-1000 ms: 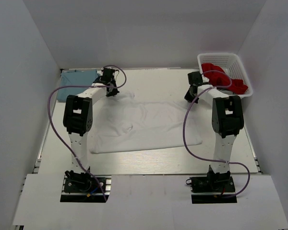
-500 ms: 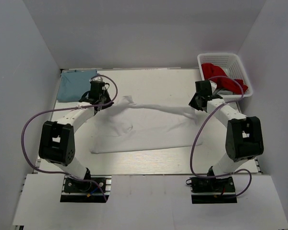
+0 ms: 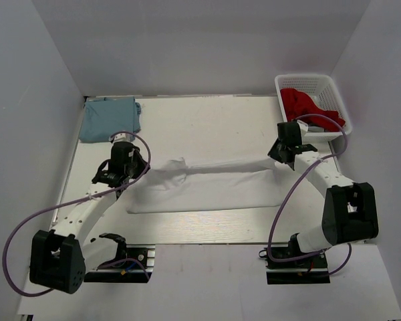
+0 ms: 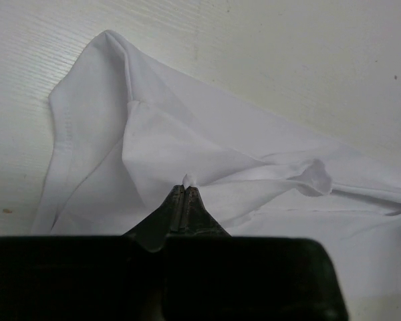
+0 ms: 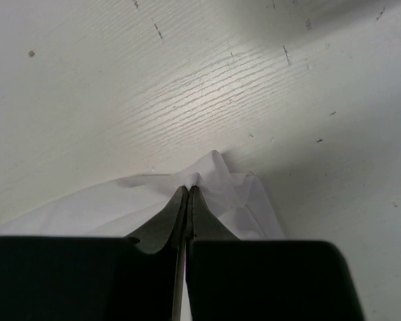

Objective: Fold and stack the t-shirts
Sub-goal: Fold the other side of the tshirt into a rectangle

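I have drawn both arms back toward 6 o'clock, and the far edge of the white t-shirt [image 3: 207, 194] has come with them. It now stretches as a taut band between my left gripper [image 3: 137, 172] and right gripper [image 3: 279, 159], above the half lying on the table [image 3: 207, 127]. Each gripper is clamped tight on a pinch of that edge. I judge the first fold about halfway over. The light blue t-shirt [image 3: 107, 118] lies apart at 10 o'clock, folded.
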Controlling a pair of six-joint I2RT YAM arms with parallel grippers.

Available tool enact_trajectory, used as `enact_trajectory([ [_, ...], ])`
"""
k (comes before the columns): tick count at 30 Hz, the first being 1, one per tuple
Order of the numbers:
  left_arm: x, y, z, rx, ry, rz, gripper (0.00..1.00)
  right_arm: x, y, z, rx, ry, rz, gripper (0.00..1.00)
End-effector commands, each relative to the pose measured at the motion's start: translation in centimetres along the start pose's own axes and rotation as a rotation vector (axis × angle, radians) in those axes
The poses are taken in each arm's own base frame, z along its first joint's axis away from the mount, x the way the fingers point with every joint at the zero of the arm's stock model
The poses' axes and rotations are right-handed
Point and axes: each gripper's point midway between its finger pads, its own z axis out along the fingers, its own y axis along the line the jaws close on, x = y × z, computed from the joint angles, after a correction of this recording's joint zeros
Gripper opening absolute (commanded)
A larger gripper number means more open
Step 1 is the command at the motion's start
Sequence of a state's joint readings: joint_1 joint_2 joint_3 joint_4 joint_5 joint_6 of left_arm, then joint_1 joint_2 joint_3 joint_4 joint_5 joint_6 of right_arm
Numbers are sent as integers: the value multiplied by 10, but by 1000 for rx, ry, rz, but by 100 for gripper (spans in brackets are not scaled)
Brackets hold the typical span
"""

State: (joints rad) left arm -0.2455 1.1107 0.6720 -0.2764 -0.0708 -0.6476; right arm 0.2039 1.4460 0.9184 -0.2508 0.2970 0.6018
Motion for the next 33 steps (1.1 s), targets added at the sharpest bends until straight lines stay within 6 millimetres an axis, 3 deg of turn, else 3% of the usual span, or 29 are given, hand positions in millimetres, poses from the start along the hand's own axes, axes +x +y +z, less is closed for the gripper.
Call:
enact_trajectory([
  [1,-14,-5,-9,10,-62,-22,0,-20,6,1,-9,-52,-10,0],
  [4,-30,-11,-9,-21,-65,-10,0,-36,18,0,-23,-67,-22,0],
  [9,-22,-2,-11,-38,-60,-18,0,-36,18,0,-24,-59,-25,0],
  [11,-10,7,-13,-49,-46,-16,0,-28,14,0,-22,-42,-28,0],
  [14,19,25,-12,-84,21,-28,0,0,0,3,0,10,-31,0],
  [16,50,37,-12,-90,103,-44,0,10,-6,2,5,30,-16,0],
  [17,59,40,-12,-87,125,-54,0,31,-18,5,28,69,-25,3],
  [18,75,46,-12,-95,167,-68,0,37,-22,4,33,80,-21,4],
  [19,86,46,-15,-78,213,-72,4,42,-26,3,39,88,-1,6],
  [20,95,48,-20,-84,256,-73,16,60,-39,1,74,129,-4,25],
  [21,97,47,-26,-90,277,-88,47,56,-40,-7,68,106,-3,41],
  [22,101,51,-37,-120,313,-87,59,67,-52,-10,97,127,-15,71],
  [23,97,51,-42,-128,308,-85,69,68,-55,-15,107,126,-17,79],
  [24,88,43,-48,-100,276,-103,99,57,-52,-27,79,83,-13,87],
  [26,69,25,-56,-32,221,-107,100,51,-62,-35,116,47,-18,90],
  [28,51,-1,-59,91,168,-111,100,35,-51,-47,56,-18,-31,90],
  [32,16,-43,-45,248,103,-55,100,26,-8,-56,-166,-8,-77,90],
  [33,12,-54,-40,286,110,-41,100,16,1,-59,-201,-35,-94,90],
])
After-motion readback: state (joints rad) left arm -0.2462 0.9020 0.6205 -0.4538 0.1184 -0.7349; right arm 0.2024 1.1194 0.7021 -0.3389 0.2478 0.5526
